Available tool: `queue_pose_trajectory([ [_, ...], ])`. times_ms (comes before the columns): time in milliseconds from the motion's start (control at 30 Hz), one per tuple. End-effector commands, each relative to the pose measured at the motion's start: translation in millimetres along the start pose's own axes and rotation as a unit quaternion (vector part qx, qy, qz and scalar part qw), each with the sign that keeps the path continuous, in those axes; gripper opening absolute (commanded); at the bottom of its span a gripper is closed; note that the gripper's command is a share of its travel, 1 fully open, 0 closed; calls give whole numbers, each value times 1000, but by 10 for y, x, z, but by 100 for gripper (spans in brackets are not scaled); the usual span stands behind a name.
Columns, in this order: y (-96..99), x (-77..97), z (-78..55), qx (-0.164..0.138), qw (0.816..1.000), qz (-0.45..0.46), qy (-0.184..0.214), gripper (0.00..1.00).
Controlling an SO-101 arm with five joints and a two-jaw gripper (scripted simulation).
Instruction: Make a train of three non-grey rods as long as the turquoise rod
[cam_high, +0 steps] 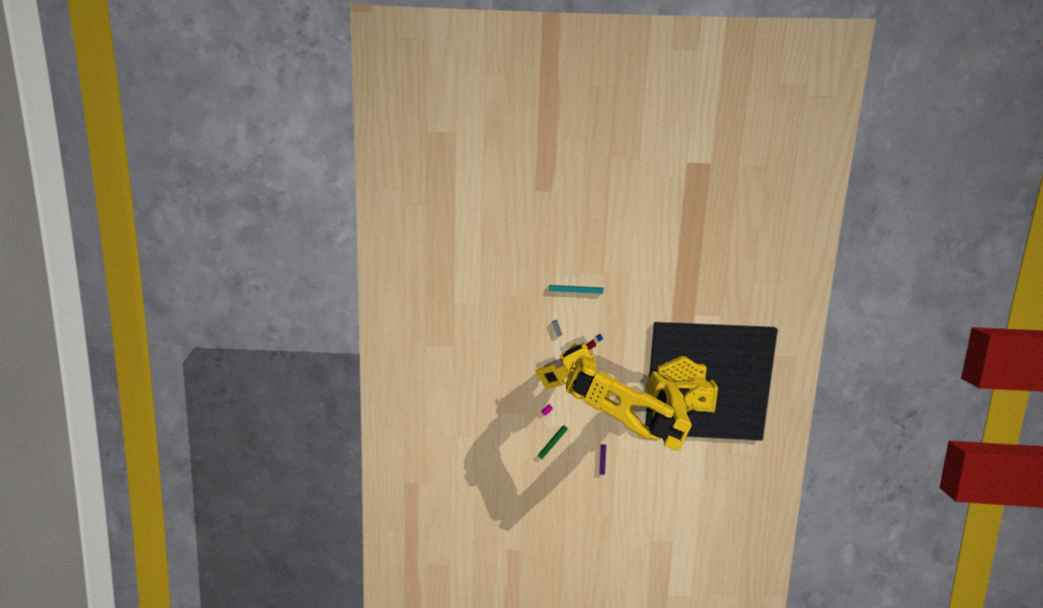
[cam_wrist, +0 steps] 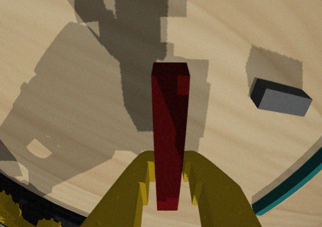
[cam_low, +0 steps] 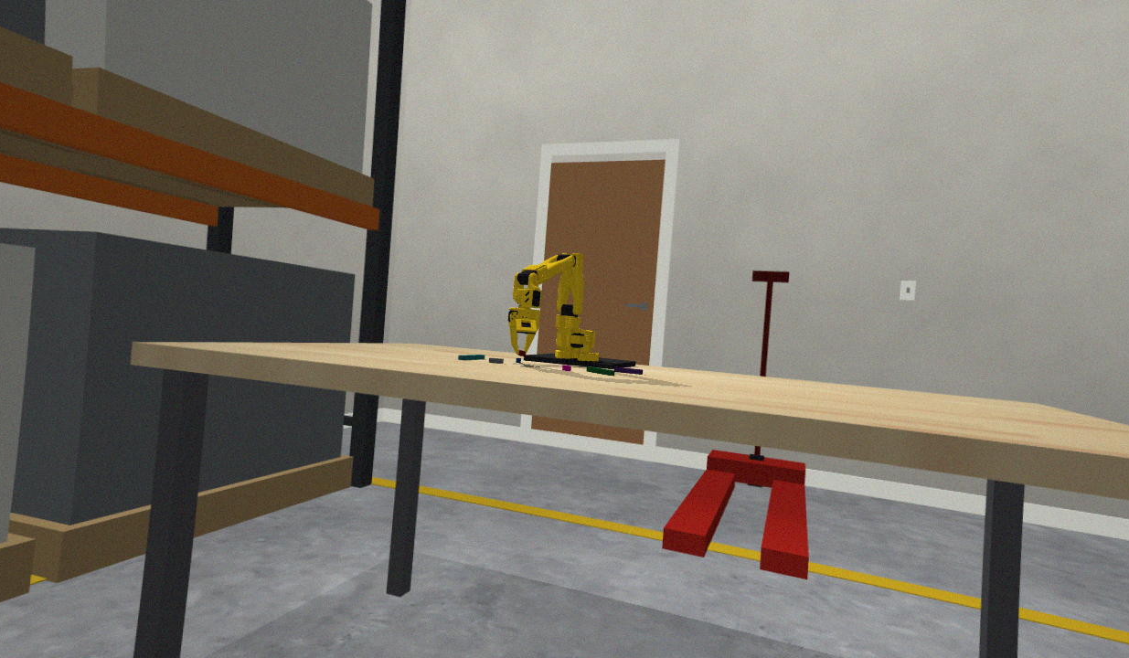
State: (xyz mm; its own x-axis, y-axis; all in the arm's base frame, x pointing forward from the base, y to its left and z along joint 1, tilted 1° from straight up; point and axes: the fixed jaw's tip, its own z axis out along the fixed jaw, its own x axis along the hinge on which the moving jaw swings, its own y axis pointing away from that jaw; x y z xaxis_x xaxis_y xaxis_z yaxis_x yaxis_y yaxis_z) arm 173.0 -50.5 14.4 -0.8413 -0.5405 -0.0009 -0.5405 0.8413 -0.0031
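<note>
Gripper point(cam_wrist: 169, 183) clamped on the red rod point(cam_wrist: 169, 126), yellow fingers pressing its two sides near the lower end. Rod tilting toward the wrist camera, free end over the wooden table point(cam_high: 509, 113), its shadow on the boards beyond. In the top view, only a short piece of red point(cam_high: 591, 344) showing past the gripper, with the blue rod point(cam_high: 600, 337) right by its tip. Grey rod point(cam_wrist: 282, 97) lying flat to the right in the wrist view, apart from the red one. Turquoise rod point(cam_high: 575, 289) farther out, flat, alone, well apart from the rest. On the arm's other side: magenta rod point(cam_high: 545, 409), green rod point(cam_high: 552, 442) and purple rod point(cam_high: 602, 458), all flat, none touching another. Arm rooted on a black base plate point(cam_high: 752, 339).
</note>
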Motion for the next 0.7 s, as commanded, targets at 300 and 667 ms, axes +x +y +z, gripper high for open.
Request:
queue_pose_trajectory([
  [300, 32, 0, 109, -6, 1000, 0, 4, 0],
  [667, 49, 12, 143, -13, 1000, 1, 10, 0],
])
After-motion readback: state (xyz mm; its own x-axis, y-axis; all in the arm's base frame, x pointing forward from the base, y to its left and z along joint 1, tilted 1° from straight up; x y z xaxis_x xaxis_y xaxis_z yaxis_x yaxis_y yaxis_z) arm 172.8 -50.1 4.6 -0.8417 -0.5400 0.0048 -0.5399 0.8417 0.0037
